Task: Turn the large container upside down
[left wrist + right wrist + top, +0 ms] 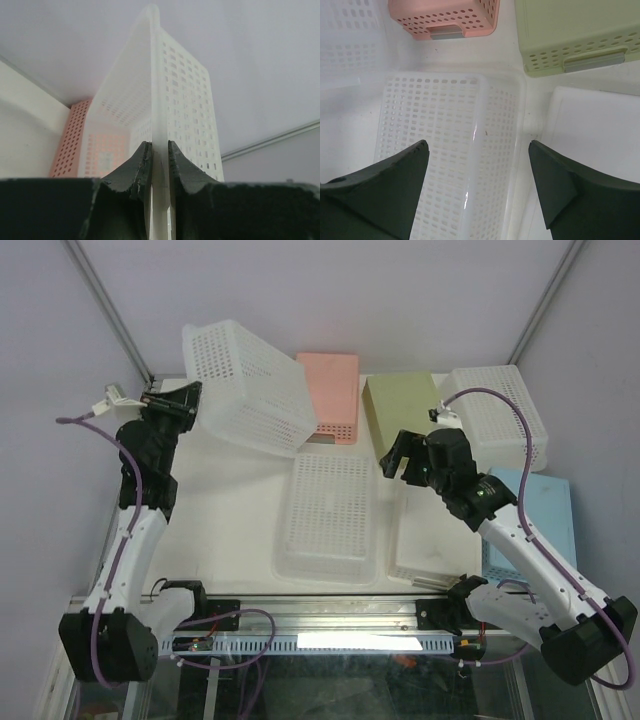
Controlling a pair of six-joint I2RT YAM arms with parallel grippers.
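The large white perforated container [252,385] hangs tilted in the air at the back left, above the table. My left gripper [185,398] is shut on its rim at the left end. In the left wrist view the rim [159,150] stands upright between my two fingers [137,167], with the container's inside to the left. My right gripper [402,455] is open and empty, hovering above the right side of a white basket [445,165] that lies bottom-up on the table.
A pink basket [332,395] and an olive-green basket [402,410] lie bottom-up at the back. A white basket [500,415] is at the back right, a light-blue one [540,515] at the right, a white one [432,540] beside the middle basket [328,512].
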